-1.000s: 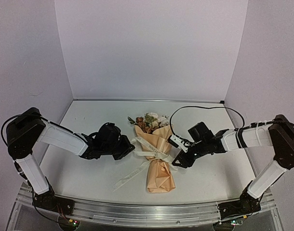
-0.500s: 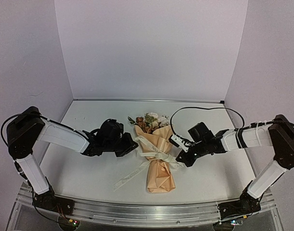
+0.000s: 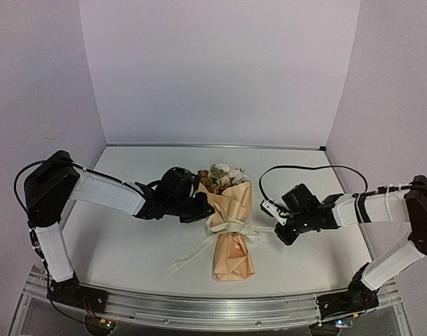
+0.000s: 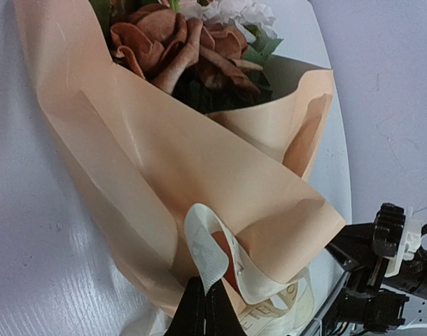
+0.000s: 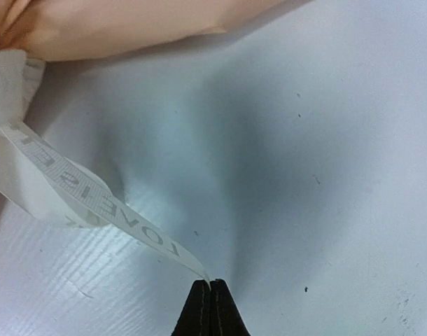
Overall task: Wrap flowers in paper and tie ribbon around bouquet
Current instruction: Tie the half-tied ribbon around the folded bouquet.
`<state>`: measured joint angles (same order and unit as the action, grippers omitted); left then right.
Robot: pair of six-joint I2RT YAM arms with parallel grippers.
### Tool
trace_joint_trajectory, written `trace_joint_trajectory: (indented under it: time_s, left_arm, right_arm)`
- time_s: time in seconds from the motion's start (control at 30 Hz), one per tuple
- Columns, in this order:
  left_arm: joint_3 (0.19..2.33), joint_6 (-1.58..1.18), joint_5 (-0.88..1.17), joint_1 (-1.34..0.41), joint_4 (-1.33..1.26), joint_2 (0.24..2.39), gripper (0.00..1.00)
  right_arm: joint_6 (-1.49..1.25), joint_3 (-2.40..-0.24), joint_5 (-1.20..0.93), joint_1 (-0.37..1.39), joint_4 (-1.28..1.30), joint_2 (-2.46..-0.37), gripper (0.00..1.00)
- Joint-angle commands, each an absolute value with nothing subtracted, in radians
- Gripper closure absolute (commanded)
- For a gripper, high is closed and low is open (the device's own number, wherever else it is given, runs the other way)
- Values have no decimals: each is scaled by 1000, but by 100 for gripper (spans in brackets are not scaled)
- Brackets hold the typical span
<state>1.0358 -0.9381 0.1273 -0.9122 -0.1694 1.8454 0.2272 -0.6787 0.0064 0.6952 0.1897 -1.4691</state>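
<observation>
Bouquet (image 3: 233, 252): lying on the table (image 3: 129, 245) between both arms; light, paper creasing easily.
Ribbon (image 5: 94, 201): circling its waist; thin, slippery, best held near ends.
Left gripper (image 4: 203, 311): closed, clamping a ribbon loop.
Right gripper (image 5: 210, 288): closed, pinching the ribbon's tip.

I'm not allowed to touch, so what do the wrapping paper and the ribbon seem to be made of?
The paper: smooth pale peach florist-type paper, by its crisp creases and stiff folds. The ribbon: thin cream woven or synthetic fabric, probably; slightly sheer, softly curling, with printed lettering.
</observation>
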Motion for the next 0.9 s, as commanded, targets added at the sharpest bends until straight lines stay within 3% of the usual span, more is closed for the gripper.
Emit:
trace_joint_trajectory:
  time_s: [0.0,0.37,0.53,0.73,0.87]
  left_arm:
    - [1089,-841,109,-934,-95,1857,100]
    - [991,-811,49,-936,-102,1787,100]
    - [977,-790,44,-936,-115,1776,100]
    - [988,-771,41,-937,-117,1775,100]
    - [990,-768,50,-936,-122,1776,100]
  right_arm:
    - [219,-665,203,695,222,-1435,100]
    - [122,-712,383,689,322,-1455,100]
    - [83,-738,264,683,341,-1437,98]
    - [9,-756,109,683,361,-1385,64]
    - [-57,-708,-32,685,333,-1305,56]
